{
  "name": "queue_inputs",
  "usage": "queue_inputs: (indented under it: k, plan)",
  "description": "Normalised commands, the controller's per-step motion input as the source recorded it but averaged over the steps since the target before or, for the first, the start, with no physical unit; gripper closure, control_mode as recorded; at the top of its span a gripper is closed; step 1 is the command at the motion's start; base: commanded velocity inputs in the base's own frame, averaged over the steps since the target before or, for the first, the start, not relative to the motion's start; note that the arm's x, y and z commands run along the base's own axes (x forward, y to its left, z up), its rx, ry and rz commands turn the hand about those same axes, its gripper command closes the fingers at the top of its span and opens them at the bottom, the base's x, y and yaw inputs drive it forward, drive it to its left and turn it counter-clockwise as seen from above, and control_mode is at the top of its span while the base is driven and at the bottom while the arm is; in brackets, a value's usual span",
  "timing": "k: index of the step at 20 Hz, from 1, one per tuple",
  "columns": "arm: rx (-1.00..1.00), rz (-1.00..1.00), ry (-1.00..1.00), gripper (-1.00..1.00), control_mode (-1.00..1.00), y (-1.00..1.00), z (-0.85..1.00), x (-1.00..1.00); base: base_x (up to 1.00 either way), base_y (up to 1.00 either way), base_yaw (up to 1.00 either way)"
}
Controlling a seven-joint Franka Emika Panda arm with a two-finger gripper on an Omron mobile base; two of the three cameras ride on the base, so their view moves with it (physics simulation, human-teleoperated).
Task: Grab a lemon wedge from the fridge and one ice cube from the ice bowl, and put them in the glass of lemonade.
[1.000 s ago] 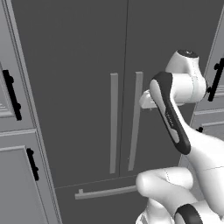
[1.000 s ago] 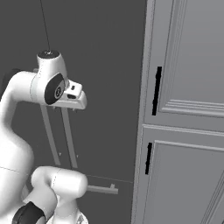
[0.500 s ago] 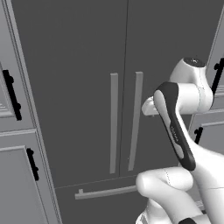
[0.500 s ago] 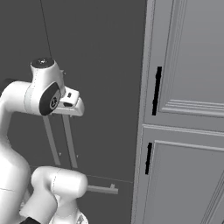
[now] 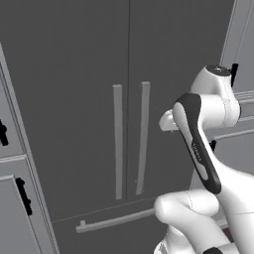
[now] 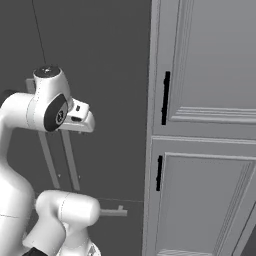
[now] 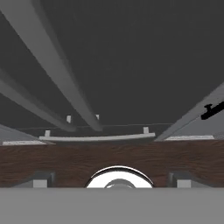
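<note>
The fridge (image 5: pixel 99 74) is being shown with both dark grey doors closed, taking up most of the left base view, and its two long light grey handles (image 5: pixel 130 139) are being seen standing upright side by side just left of the frame's middle. A horizontal drawer handle (image 5: pixel 114 221) is being shown below them, near the bottom of the frame. The white arm (image 5: pixel 208 149) is being held up at the right of this view, its hand end being pointed down in front of the right-hand door. In the right base view the arm is being seen at the left, with the fridge (image 6: pixel 110 75) behind it, and grey panelled cabinets (image 6: pixel 205 125) with black handles (image 6: pixel 165 97) are being shown on the right. In the hand view the fridge handles (image 7: pixel 57 74) are being seen running as slanted bands from the upper left toward the centre, with the drawer handle (image 7: pixel 96 138) lying across below them and a brown wooden floor (image 7: pixel 109 157) under that. The gripper (image 7: pixel 111 180) is being held wide apart, its finger tips (image 7: pixel 39 179) standing at the two bottom corners with nothing between them, apart from the doors.
</note>
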Motion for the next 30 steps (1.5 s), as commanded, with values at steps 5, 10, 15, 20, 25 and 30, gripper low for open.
queue_inputs:
  k: [5, 10, 15, 20, 25, 30]
  plan:
    - [0.0, 0.0, 0.0, -1.0, 1.0, 0.0, 0.0, 0.0, -0.48, 0.0, -0.09]
    - [0.0, 0.0, 0.0, -1.0, 1.0, 0.0, 0.0, 0.0, -0.32, -0.01, -0.03]
    - [0.0, 0.0, 0.0, -1.0, 1.0, 0.0, 0.0, 0.0, 0.08, 0.73, 0.38]
    - [0.0, 0.0, 0.0, -1.0, 1.0, 0.0, 0.0, 0.0, 0.35, 0.92, 0.67]
    - [0.0, 0.0, 0.0, -1.0, 1.0, 0.0, 0.0, 0.0, 0.49, 0.78, 0.65]
    - [0.0, 0.0, 0.0, -1.0, 1.0, 0.0, 0.0, 0.0, 0.72, 0.63, 0.58]
